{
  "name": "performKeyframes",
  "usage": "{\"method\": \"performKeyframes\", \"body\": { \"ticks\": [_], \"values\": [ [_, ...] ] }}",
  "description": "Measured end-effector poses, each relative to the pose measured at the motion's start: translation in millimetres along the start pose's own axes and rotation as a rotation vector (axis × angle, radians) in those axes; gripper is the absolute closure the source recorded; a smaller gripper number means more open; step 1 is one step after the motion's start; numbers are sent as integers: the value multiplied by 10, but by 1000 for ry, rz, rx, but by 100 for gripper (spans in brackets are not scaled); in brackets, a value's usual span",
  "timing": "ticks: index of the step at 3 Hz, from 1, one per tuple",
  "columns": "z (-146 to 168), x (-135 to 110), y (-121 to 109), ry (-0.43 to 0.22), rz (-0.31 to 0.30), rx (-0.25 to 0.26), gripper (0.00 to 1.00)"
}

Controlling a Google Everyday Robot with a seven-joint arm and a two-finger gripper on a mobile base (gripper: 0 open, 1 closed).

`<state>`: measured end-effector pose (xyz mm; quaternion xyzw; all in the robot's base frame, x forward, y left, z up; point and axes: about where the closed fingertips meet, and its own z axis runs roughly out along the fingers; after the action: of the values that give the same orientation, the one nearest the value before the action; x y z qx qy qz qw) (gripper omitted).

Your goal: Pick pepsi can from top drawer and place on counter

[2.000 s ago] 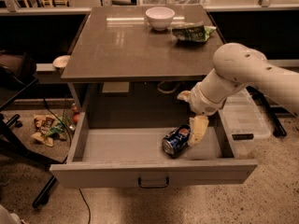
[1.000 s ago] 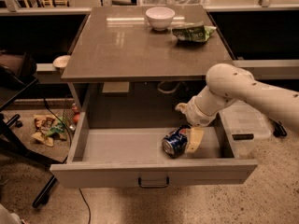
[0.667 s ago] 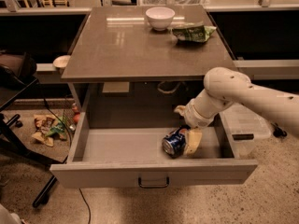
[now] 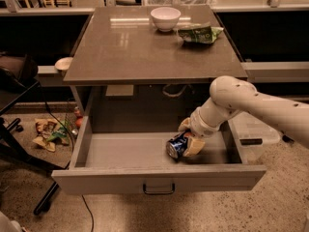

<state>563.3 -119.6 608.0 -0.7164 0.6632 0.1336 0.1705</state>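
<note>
The pepsi can [image 4: 175, 145], blue with silver ends, lies on its side on the floor of the open top drawer [image 4: 120, 151], right of the middle. My gripper [image 4: 189, 138] is down inside the drawer, right at the can's right end and touching or nearly touching it. The white arm [image 4: 251, 105] reaches in from the right, under the counter's edge. The counter [image 4: 135, 42] is the glossy grey-brown tabletop above the drawer.
A white bowl [image 4: 165, 18] and a green snack bag [image 4: 200, 33] sit at the counter's back. A clear plastic bin [image 4: 253, 132] stands on the floor to the right of the drawer. Litter [image 4: 48, 132] and a dark chair base [image 4: 19, 149] are on the left.
The gripper has come down into the drawer, closing in on the can. The can has shifted slightly left.
</note>
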Motion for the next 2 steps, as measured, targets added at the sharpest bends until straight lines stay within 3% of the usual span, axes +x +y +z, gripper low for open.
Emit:
{"method": "performKeyframes", "body": {
  "ticks": [2],
  "values": [
    [-135,50,-7,5,33,18,86]
  ]
}}
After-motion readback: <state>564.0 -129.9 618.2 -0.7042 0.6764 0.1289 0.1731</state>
